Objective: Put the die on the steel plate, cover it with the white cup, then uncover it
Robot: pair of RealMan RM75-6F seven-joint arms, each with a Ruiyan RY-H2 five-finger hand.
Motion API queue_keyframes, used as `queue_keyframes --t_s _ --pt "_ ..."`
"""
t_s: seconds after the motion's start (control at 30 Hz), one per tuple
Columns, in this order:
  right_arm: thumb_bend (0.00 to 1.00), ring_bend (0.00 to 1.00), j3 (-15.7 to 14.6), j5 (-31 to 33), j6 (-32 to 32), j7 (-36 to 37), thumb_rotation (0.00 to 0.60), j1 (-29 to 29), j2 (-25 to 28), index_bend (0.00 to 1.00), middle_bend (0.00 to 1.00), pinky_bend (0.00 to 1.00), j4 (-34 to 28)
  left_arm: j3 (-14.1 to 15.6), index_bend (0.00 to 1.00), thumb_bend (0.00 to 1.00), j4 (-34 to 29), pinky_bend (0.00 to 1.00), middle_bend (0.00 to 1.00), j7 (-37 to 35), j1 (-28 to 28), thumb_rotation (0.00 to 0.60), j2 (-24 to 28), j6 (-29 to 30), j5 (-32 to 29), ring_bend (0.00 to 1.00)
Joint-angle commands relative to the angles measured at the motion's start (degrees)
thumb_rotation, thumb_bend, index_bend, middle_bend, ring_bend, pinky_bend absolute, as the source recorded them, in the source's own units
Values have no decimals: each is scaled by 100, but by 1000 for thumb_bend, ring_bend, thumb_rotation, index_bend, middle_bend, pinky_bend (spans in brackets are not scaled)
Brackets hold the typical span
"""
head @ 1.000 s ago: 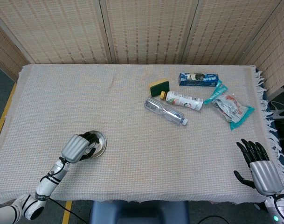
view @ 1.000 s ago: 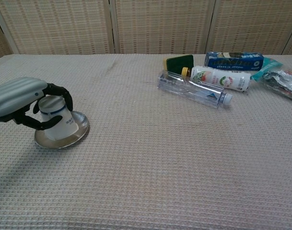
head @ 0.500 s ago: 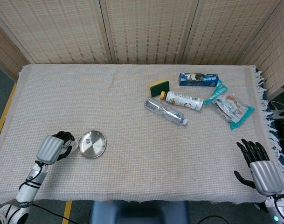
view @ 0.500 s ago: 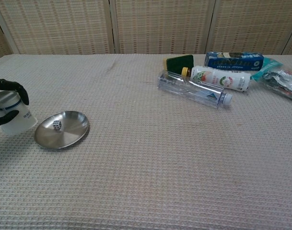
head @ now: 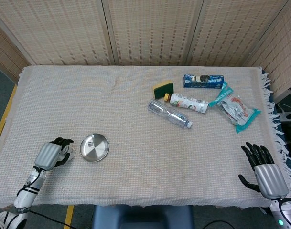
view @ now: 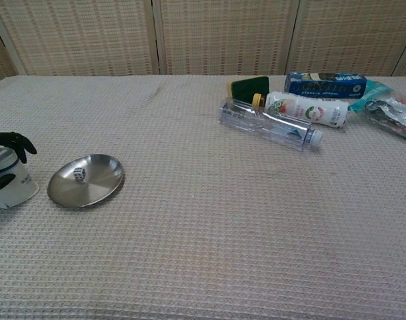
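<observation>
The steel plate [head: 94, 147] [view: 89, 185] lies near the table's front left, with the small white die [view: 79, 175] [head: 89, 143] resting on it, uncovered. Just left of the plate, my left hand [head: 51, 154] [view: 4, 141] is opening around the white cup [view: 11, 182] [head: 69, 152], upside down, its rim touching or just above the cloth. The hand's fingers stand loosely around the cup's sides. At the front right table edge my right hand [head: 264, 168] hovers with fingers spread and nothing in it.
At the back right lie a clear plastic bottle [head: 169, 113], a white bottle [head: 188, 102], a green sponge [head: 163, 88], a blue box [head: 203, 80] and a teal snack packet [head: 235, 108]. Woven screens stand behind the table.
My left hand lifted the white cup off the plate and carried it left and down beside the plate, exposing the die. The right hand stayed put.
</observation>
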Motion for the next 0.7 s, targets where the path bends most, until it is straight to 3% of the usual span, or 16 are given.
queue_keyframes --t_s 0.03,0.13,0.33,0.53,0.7 --pt "187 0 3 -6 16 -10 533 -6 -4 0 0 0 6 35 5 382 -198 263 80 -164 -11 600 154 -87 30 27" --pt "187 0 -5 -26 37 -11 533 -15 -5 0 0 0 0 41 0 362 -450 163 3 -316 33 600 317 23 88 0" --pt "187 0 -26 -99 126 -15 533 -52 14 0 0 0 -28 53 0 343 -1153 94 0 -240 234 600 769 484 230 0" --pt "187 0 -46 -219 290 10 532 -113 38 0 0 0 -35 191 0 339 -2512 65 0 579 851 600 1528 1353 303 0" --pt "186 0 -36 -225 297 25 532 -113 24 0 0 0 -21 304 0 322 -3175 74 0 1205 1081 600 1880 1394 256 0"
